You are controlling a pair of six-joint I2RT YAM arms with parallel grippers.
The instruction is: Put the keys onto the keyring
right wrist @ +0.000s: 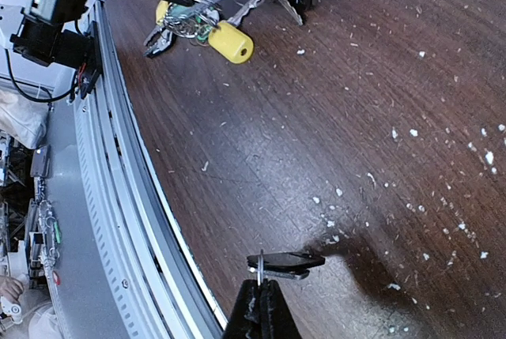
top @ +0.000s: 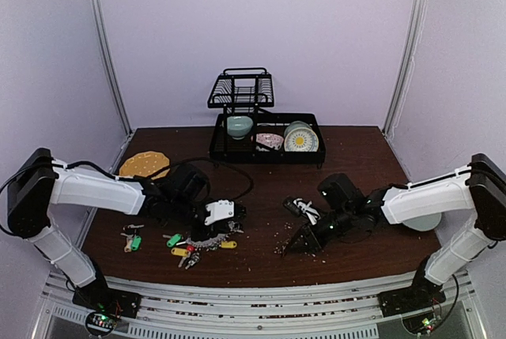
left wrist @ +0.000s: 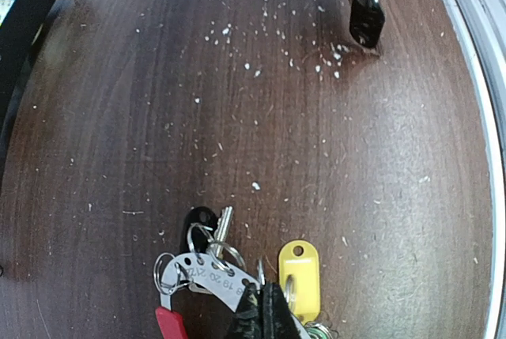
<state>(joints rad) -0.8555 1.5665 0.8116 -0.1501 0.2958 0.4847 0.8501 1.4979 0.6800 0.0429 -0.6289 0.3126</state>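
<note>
The left gripper (left wrist: 265, 301) is pinched closed on the keyring (left wrist: 207, 276), which lies near the front edge of the surface (left wrist: 316, 133), left of centre, with a yellow tag (left wrist: 299, 269) beside the fingers. The right gripper (right wrist: 263, 285) clamps a dark-tagged key (right wrist: 288, 261) low over the surface near the front edge, well apart from the keyring.

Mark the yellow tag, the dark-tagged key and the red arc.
yellow tag (left wrist: 298, 269): left wrist view, tag's middle.
dark-tagged key (right wrist: 291, 261): right wrist view, dark tag.
red arc (left wrist: 171, 324): left wrist view, visible end.
</note>
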